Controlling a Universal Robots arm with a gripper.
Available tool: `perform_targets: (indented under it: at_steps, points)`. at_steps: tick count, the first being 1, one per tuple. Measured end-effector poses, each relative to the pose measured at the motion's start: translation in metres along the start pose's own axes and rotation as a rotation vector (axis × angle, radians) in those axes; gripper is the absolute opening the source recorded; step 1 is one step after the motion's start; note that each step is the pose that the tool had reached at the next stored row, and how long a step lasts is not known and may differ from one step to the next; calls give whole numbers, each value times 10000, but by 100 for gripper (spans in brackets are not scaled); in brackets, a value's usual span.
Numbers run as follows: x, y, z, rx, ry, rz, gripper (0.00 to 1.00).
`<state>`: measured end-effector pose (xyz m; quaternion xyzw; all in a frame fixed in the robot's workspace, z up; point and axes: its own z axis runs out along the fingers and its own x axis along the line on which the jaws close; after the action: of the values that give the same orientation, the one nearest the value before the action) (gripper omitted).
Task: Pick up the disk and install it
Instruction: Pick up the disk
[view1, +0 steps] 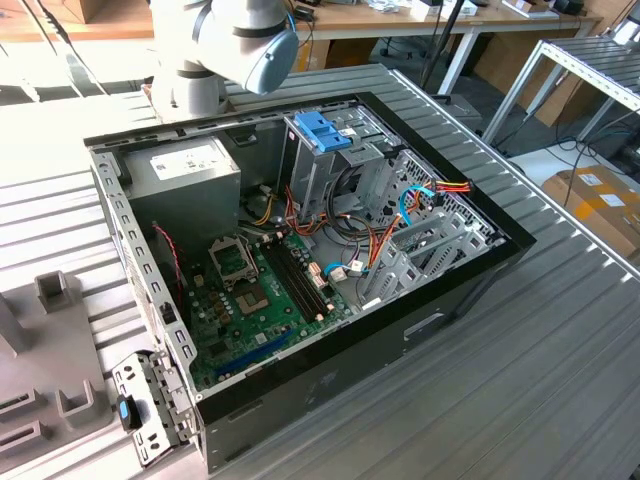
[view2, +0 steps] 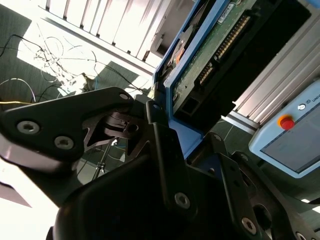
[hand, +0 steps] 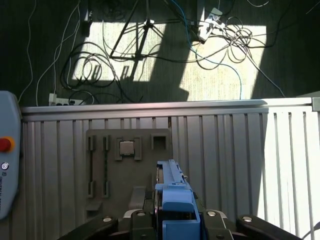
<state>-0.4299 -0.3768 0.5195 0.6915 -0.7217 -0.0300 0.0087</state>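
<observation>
Disk (view2: 220, 47): smooth light-blue plastic rails, with a bare green circuit board on its face. Gripper (view2: 185, 131): matt black body, bright metal screw heads. Table (view1: 520, 380): ribbed grey metal with a dull sheen. Computer case (view1: 330, 385): smooth black shell (unpainted grey sheet metal inside). Fixture plate (view1: 70, 350): matt grey, apparently plastic.

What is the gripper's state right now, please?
The gripper is closed, holding the flat dark-grey metal disk framed by light-blue plastic rails.
</observation>
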Motion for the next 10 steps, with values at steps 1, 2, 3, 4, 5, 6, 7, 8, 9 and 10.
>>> perform_targets:
  at_steps: [1,2,3,4,5,6,7,8,9,10]
  points:
    - [0,-6,-1,0,0,0,37]
    - [-1,-12,-1,0,0,0,37]
    - [-1,-21,-1,0,0,0,37]
    - [-1,-27,-2,0,0,0,37]
    - [-1,-36,-2,-1,0,0,37]
    - [-2,-47,-3,0,0,0,37]
    - [-3,-56,-3,0,0,0,37]
    - [-3,-61,-3,0,-1,1,37]
    - [-3,-68,-4,0,0,0,37]
    - [-3,-73,-4,-1,0,0,37]
